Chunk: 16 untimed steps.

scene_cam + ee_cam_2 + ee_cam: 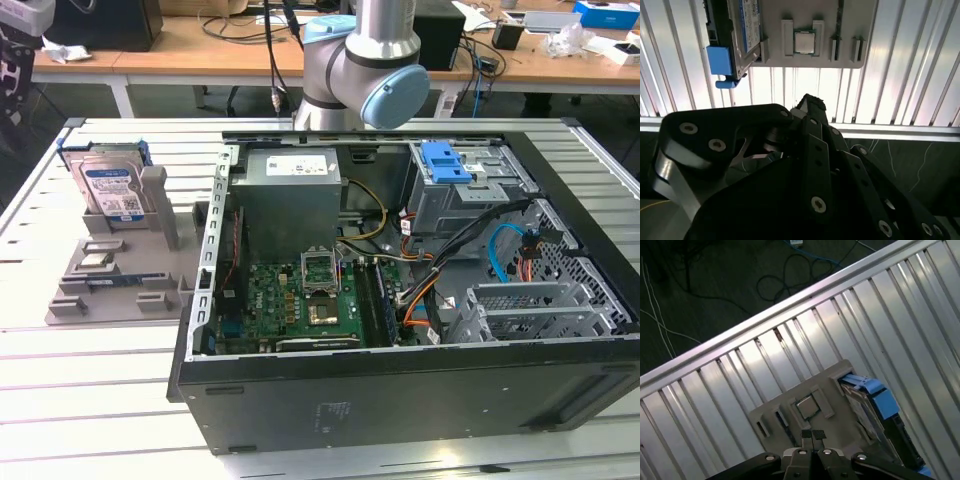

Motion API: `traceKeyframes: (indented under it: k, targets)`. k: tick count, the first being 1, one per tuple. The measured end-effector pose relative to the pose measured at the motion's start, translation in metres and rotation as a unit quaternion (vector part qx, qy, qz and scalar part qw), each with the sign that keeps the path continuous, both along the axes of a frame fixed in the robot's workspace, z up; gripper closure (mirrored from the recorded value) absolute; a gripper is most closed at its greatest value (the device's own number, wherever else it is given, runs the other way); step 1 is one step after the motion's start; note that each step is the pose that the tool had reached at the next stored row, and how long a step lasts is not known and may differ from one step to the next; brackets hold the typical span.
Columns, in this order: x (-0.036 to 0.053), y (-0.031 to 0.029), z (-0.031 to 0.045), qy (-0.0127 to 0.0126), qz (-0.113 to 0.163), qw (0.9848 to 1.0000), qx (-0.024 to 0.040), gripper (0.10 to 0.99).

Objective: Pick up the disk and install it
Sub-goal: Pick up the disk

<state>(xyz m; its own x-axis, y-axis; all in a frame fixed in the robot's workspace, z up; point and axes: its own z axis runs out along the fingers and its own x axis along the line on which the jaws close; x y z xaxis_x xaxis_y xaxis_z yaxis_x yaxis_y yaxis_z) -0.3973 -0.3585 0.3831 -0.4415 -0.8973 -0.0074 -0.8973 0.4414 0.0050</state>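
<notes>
1. The disk [110, 190] stands on edge in a grey holder [110, 290] on the slatted surface [90, 400], to the exterior view's left of the open computer case [400, 410].
2. The hand [812, 435] hangs apart from the disk, narrow, with its fingertips pressed together on nothing.

Disk [112, 188], silver w/ blue frame, stands upright in grey holder [118, 272], exterior view's left, label facing out.
</notes>
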Motion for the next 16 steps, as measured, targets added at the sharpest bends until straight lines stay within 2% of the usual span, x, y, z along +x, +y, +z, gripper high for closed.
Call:
traceKeyframes:
  k: [3,6,9,11,13,14,15,16]
  targets:
    - [0.0,0.0,0.0,0.0,0.034,0.9994,0.0,0.984]
    - [0.0,0.0,0.0,0.0,0.069,0.9976,0.0,0.984]
    - [0.0,0.0,0.0,0.0,0.103,0.9947,0.0,0.984]
    - [0.0,0.0,0.0,0.0,0.122,0.9925,0.0,0.984]
    - [0.0,0.0,0.0,0.0,0.151,0.9885,0.0,0.984]
    - [0.0,0.0,0.0,0.0,0.159,0.9873,0.0,0.984]
    - [0.0,0.0,0.0,0.0,0.171,0.9853,0.0,0.984]
    - [0.0,0.0,0.0,0.0,0.179,0.9839,0.0,0.984]
